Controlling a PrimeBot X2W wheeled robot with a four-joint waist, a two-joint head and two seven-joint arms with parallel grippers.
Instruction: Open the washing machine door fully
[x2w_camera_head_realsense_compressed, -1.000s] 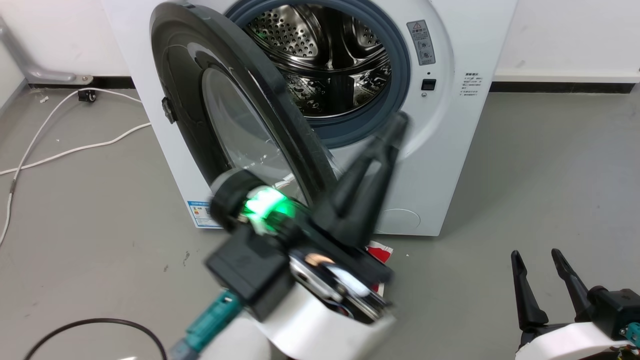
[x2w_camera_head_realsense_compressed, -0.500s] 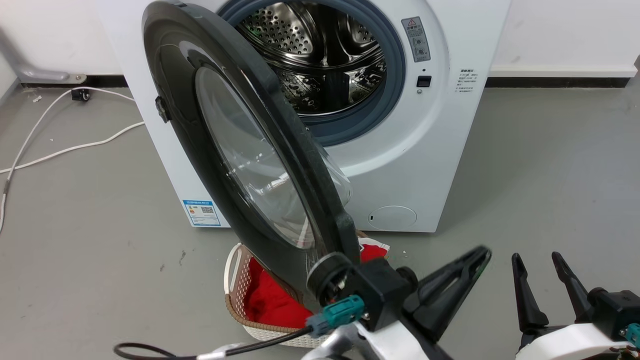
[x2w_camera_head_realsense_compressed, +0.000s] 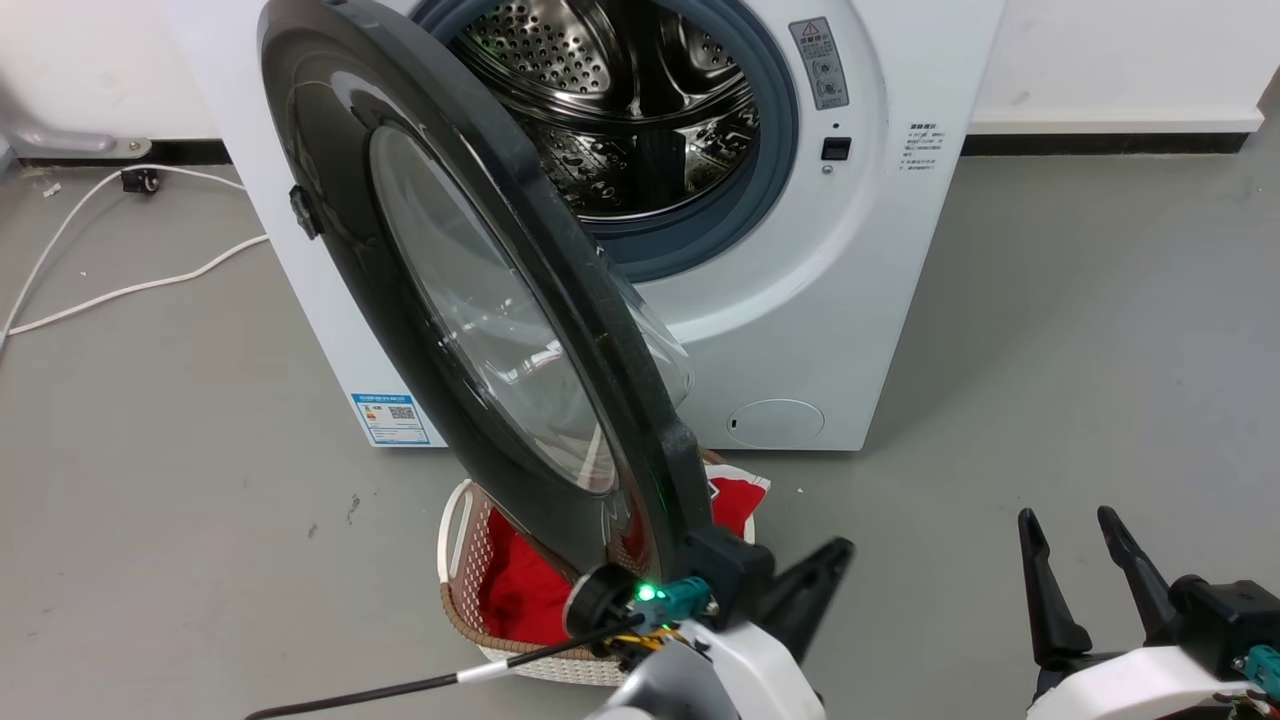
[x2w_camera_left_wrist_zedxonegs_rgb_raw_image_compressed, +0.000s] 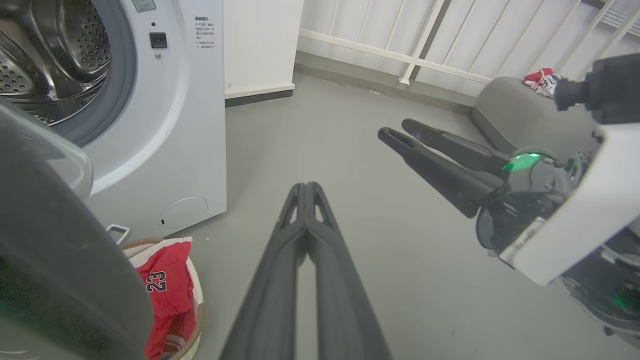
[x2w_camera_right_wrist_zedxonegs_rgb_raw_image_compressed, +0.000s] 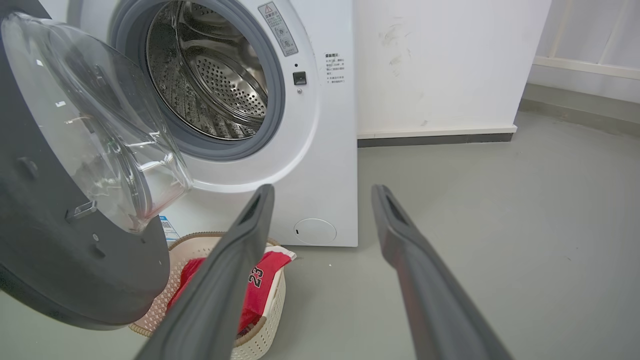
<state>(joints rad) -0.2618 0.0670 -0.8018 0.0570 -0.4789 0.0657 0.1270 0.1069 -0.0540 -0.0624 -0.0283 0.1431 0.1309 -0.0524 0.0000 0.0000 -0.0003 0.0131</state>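
The washing machine door (x2w_camera_head_realsense_compressed: 400, 250), a glossy black disc with a clear glass bowl (x2w_camera_right_wrist_zedxonegs_rgb_raw_image_compressed: 100, 130), stands swung well out from the white washer (x2w_camera_head_realsense_compressed: 850, 270), hinged at its left; its dark edge also shows (x2w_camera_left_wrist_zedxonegs_rgb_raw_image_compressed: 60, 260). The steel drum (x2w_camera_head_realsense_compressed: 620, 110) is exposed. My left gripper (x2w_camera_head_realsense_compressed: 835, 550) sits low just right of the door's free edge, not touching it, fingers pressed together (x2w_camera_left_wrist_zedxonegs_rgb_raw_image_compressed: 305, 187) with nothing between them. My right gripper (x2w_camera_head_realsense_compressed: 1070, 525) rests at the lower right, open and empty (x2w_camera_right_wrist_zedxonegs_rgb_raw_image_compressed: 320, 192).
A white woven basket (x2w_camera_head_realsense_compressed: 465, 600) with red clothing (x2w_camera_right_wrist_zedxonegs_rgb_raw_image_compressed: 260, 285) stands on the grey floor under the door. White cables (x2w_camera_head_realsense_compressed: 130, 285) trail at the left. A grey seat (x2w_camera_left_wrist_zedxonegs_rgb_raw_image_compressed: 520, 115) and a railing lie off to the right.
My left gripper has dropped from in front of the drum opening to low beside the door's lower edge. The camera shifted slightly. The right gripper kept still.
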